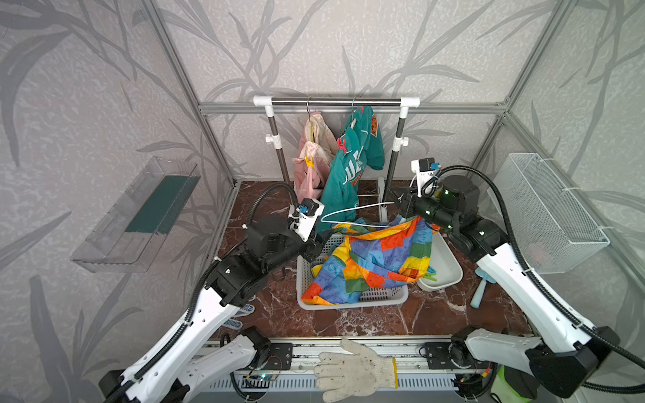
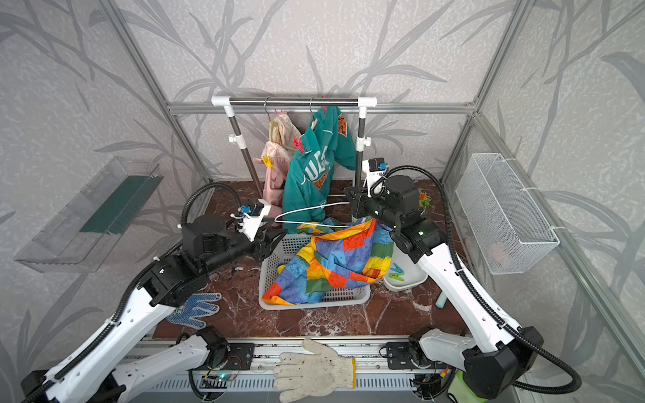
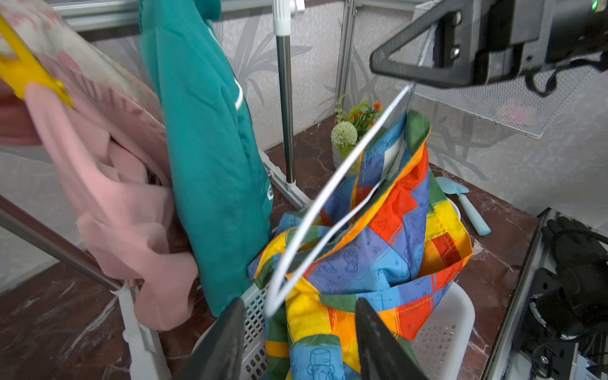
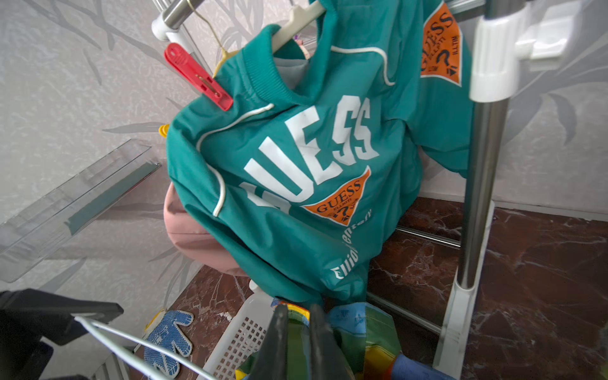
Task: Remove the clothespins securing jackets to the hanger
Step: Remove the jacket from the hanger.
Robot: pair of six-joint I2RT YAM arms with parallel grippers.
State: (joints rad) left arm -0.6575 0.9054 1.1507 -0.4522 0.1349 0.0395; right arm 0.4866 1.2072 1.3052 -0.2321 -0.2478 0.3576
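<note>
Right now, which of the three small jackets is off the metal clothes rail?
The rainbow patchwork jacket: it lies over the white slotted laundry basket, while the teal lettered jacket and pink jacket hang from the rail.

My right hand point(image 4: 297, 342) is pinched shut on the white hanger. The teal jacket point(image 4: 296, 184) hangs in front of me with big white letters. A red clothespin point(image 4: 197, 77) is clipped on its shoulder. A blue-dotted glove point(image 4: 169, 342) lies on the table point(image 4: 543, 279).
</note>
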